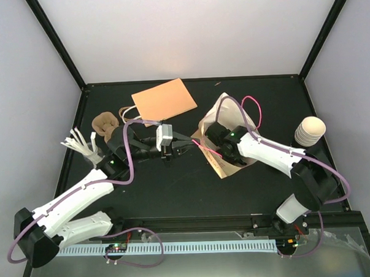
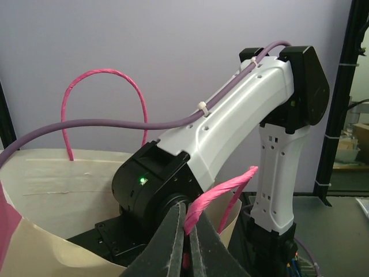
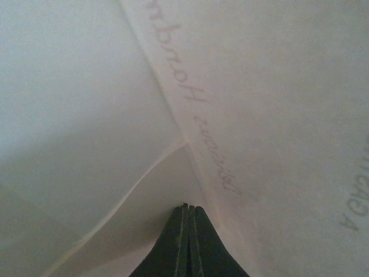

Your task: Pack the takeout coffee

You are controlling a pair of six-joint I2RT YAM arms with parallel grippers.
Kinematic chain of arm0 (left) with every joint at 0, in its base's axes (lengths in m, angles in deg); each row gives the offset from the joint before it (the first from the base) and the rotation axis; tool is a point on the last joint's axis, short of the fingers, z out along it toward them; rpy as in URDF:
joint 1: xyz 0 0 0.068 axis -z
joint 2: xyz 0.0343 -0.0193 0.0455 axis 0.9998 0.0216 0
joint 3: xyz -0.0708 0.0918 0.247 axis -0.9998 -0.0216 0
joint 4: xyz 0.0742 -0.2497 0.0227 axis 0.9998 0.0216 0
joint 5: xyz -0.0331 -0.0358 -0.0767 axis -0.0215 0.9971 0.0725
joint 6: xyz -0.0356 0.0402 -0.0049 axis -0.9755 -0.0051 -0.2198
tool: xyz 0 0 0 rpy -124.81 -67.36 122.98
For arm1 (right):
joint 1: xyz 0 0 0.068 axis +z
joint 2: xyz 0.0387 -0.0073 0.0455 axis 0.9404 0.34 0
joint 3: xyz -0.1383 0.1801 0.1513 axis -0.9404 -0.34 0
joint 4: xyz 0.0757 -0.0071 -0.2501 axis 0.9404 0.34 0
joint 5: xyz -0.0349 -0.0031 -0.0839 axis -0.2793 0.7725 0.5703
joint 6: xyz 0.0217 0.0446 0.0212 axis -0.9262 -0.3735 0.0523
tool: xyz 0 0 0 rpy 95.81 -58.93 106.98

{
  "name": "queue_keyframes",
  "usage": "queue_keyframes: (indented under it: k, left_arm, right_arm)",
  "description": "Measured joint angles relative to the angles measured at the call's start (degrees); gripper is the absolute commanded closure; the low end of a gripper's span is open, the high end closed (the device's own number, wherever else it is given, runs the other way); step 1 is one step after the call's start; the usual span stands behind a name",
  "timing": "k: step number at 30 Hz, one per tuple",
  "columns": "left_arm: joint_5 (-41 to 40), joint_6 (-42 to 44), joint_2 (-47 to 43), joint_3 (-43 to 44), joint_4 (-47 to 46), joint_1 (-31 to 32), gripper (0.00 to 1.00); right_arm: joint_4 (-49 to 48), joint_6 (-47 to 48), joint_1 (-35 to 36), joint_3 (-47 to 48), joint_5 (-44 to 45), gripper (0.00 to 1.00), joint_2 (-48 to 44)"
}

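Left gripper (image 2: 184, 222) is clamped on the near pink handle (image 2: 222, 193) of the paper bag (image 2: 52, 190), jaws pressed together with the twisted cord pinched between them. Right gripper (image 3: 185, 213) is closed on nothing, fingers tight together and poked deep inside the bag against its pale inner wall (faint printed lettering shows there). Takeout coffee (image 1: 310, 131) stands on the table (image 1: 175, 194) off to the right, well apart from the bag, with neither arm touching it. Likely risks: the thin cord could slip out of the left pinch, or tear where it joins the bag if pulled harder, and the mouth would collapse. The right wrist could snag the bag's wall on the way out and drag or tip the bag. With the mouth only partly spread, a cup brought over could catch the rim and topple. Pose: left arm (image 1: 83, 198) stretches from its base rightward across the table, fingers pointing at the bag. Right arm (image 1: 271, 152) folds back leftward from its base, wrist buried in the bag's mouth.
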Motion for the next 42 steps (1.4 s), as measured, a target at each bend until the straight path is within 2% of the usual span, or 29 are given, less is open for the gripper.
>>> queue_keyframes:
  k: [7,13,32,42]
  left_arm:
    - [-1.2,-0.87,-1.42,-2.34,0.04,0.17,0.99]
    - [-1.25,-1.68,-1.42,-4.15,-0.22,0.28,0.98]
    - [-1.51,-2.47,-1.6,-6.95,-0.52,0.33,0.98]
    - [-8.33,-2.03,-5.38,-7.48,4.39,0.37,0.98]
  right_arm:
    - [2.27,1.49,0.85,0.02,-1.03,0.99,1.88]
    - [1.16,3.21,1.03,0.02,-6.67,0.98,2.1]
    - [-10.99,4.81,1.03,-0.22,-25.24,0.99,4.13]
    - [-13.6,5.35,1.03,-2.6,-29.75,0.99,4.11]
